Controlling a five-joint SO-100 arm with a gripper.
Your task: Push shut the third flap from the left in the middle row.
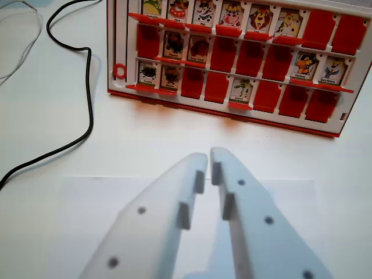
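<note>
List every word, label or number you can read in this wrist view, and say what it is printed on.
No text reads with certainty.
Captions under the animal pictures on the upright cards of the red plastic flap game board: present, but too small and blurred to read.
Red folded-down flaps: no print visible.
White plastic gripper, black cable and white table: no markings, only dark screw holes on the gripper.
</note>
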